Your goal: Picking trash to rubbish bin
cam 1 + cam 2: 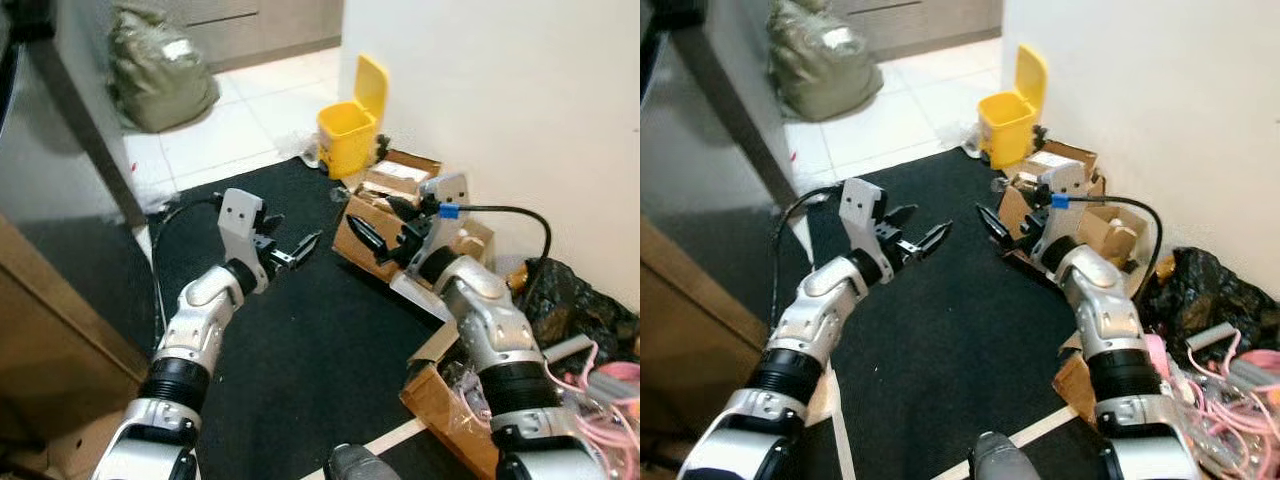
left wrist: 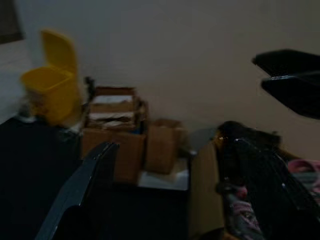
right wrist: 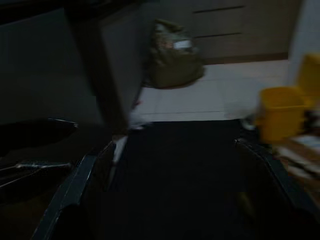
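Note:
A yellow rubbish bin (image 1: 348,135) with its lid up stands on the tiles by the white wall, at the far end of a black mat (image 1: 300,350). Both my arms are raised over the mat. My left gripper (image 1: 290,238) is open and holds nothing; it points toward the boxes at the wall. My right gripper (image 1: 385,225) is open too and hovers over the mat, well short of the brown cardboard boxes (image 1: 365,250). The left wrist view has the bin (image 2: 52,92) and the boxes (image 2: 112,130) beyond its spread fingers (image 2: 75,190).
More cardboard boxes (image 1: 400,175) line the wall beside the bin. A black plastic bag (image 1: 570,300) and pink cables (image 1: 600,390) lie at the right. A grey-green sack (image 1: 160,65) sits on the tiles far left. A dark cabinet (image 1: 50,200) borders the mat's left.

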Robot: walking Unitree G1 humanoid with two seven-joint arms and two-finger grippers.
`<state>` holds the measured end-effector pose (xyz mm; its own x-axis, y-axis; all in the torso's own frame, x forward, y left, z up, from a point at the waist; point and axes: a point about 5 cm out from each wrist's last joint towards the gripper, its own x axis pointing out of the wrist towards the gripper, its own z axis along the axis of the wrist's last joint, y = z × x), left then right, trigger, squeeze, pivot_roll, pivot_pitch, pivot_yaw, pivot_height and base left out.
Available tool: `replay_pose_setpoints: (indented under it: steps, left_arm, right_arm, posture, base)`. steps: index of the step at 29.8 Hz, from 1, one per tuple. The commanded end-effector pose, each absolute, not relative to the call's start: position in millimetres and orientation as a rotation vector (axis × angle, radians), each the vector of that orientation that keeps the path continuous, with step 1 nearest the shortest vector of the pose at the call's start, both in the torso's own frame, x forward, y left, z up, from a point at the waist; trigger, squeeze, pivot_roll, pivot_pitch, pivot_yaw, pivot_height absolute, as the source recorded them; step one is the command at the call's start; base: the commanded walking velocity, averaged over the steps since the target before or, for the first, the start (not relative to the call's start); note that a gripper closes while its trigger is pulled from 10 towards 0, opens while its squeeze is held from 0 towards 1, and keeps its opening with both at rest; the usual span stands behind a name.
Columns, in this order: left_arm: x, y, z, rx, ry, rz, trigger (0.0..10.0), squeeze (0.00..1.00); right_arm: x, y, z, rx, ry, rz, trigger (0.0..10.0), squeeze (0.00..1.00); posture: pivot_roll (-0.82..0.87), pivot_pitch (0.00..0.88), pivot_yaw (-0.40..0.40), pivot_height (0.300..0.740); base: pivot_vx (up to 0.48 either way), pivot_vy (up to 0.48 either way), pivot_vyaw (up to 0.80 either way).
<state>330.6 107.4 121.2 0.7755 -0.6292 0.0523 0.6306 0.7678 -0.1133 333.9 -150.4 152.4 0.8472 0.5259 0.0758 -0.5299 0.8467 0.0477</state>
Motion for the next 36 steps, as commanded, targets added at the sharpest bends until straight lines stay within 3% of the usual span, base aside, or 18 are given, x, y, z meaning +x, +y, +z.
replay_pose_setpoints:
  steps: [1,36]
  left_arm:
    - [328.0,109.1,117.2,-0.137,-0.001,-0.687,10.0,0.00]
    - [330.1,106.2,119.5,-0.143,-0.012,-0.701,10.0,0.00]
  right_arm:
    - [332.0,-147.1,147.2,0.071,-0.046,0.569,10.0,0.00]
    - [332.1,-149.8,146.0,0.066,-0.042,0.572,10.0,0.00]
  posture:
    - [-0.08,0.000,0.028,0.740]
    - [-0.09,0.000,0.028,0.740]
  base:
    - [0.000,0.000,-0.80]
    - [0.000,0.000,-0.80]
